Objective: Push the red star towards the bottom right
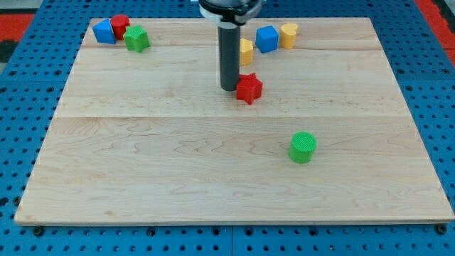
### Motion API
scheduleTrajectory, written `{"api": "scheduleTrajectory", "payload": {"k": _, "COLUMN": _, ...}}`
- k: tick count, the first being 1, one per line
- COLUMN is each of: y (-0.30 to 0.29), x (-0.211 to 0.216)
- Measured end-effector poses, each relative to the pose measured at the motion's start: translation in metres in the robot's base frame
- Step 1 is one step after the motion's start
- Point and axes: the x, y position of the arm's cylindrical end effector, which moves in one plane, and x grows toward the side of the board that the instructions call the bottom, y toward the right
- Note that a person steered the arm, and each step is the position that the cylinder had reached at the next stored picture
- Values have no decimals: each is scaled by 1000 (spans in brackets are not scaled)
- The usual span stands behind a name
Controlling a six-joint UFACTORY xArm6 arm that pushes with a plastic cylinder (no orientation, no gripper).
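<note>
The red star (249,88) lies on the wooden board (178,156), a little above the middle. My tip (229,88) stands right at the star's left side, touching it or nearly so. The dark rod rises from there to the view's top edge.
A green cylinder (303,147) stands to the lower right of the star. A yellow block (246,52) sits partly behind the rod, with a blue cube (266,39) and a yellow block (288,35) beside it. At the top left are a blue block (104,32), a red cylinder (119,25) and a green block (136,39).
</note>
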Motion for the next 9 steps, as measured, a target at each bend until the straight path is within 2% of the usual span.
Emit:
{"api": "scheduleTrajectory", "payload": {"k": 1, "y": 2, "x": -25}}
{"api": "scheduleTrajectory", "payload": {"k": 3, "y": 66, "x": 36}}
{"api": "scheduleTrajectory", "payload": {"k": 4, "y": 72, "x": 41}}
{"api": "scheduleTrajectory", "payload": {"k": 5, "y": 34, "x": 61}}
{"api": "scheduleTrajectory", "payload": {"k": 6, "y": 61, "x": 73}}
{"api": "scheduleTrajectory", "payload": {"k": 8, "y": 148, "x": 63}}
{"api": "scheduleTrajectory", "payload": {"k": 9, "y": 158, "x": 89}}
